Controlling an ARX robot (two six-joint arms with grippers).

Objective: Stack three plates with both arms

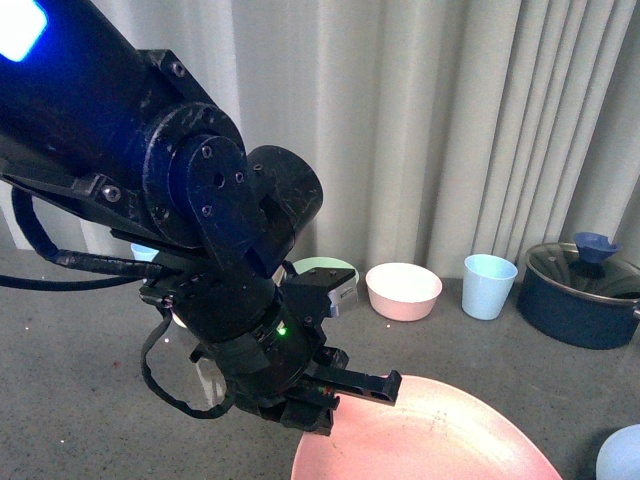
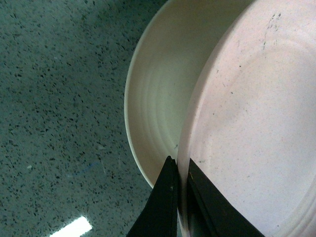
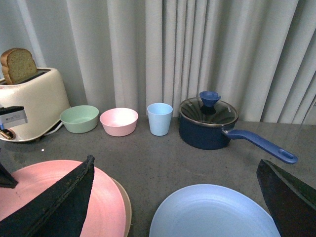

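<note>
Left gripper (image 2: pixel 181 165) is clamped on the rim of the pink plate (image 2: pixel 256 123), held offset over the cream plate (image 2: pixel 158 98); recommended: align the rims, lower flat, then release; right gripper (image 3: pixel 175 160) gapes wide above the light blue plate (image 3: pixel 212 212), which lies apart on the table (image 2: pixel 59 98).

Pink plate (image 2: pixel 252 123) rim tight between 2 black fingers (image 2: pixel 165 197) of left end effector (image 2: pixel 180 167) (cream plate (image 2: pixel 158 89) beneath), over speckled countertop (image 2: pixel 59 98).
</note>
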